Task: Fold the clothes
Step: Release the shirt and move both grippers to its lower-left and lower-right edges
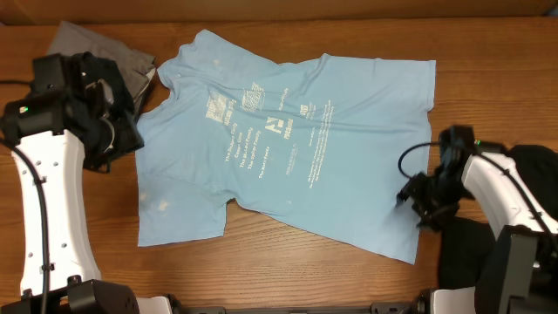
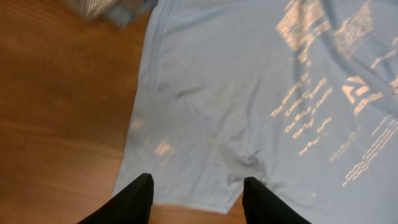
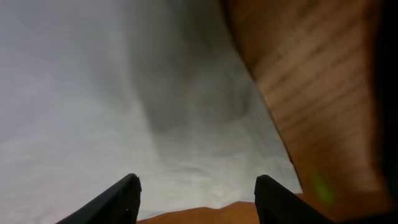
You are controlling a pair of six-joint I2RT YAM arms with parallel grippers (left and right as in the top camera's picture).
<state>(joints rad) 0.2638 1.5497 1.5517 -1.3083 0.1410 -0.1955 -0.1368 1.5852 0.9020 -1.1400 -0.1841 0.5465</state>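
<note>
A large light blue T-shirt (image 1: 288, 139) with pale printed text lies spread flat, print up, in the middle of the wooden table. My left gripper (image 1: 122, 131) is open and empty, hovering at the shirt's left edge. In the left wrist view its fingers (image 2: 196, 193) straddle the shirt's edge (image 2: 249, 93). My right gripper (image 1: 417, 202) is open and empty at the shirt's right edge. In the right wrist view its fingers (image 3: 196, 199) hang over the shirt's corner (image 3: 93, 93). A black garment (image 1: 532, 166) lies at the far right, partly under the right arm.
A grey garment (image 1: 78, 39) lies crumpled at the back left, also seen in the left wrist view (image 2: 102, 7). Bare wood table (image 1: 288, 270) shows along the front edge and beside the shirt (image 2: 56, 112), (image 3: 311, 93).
</note>
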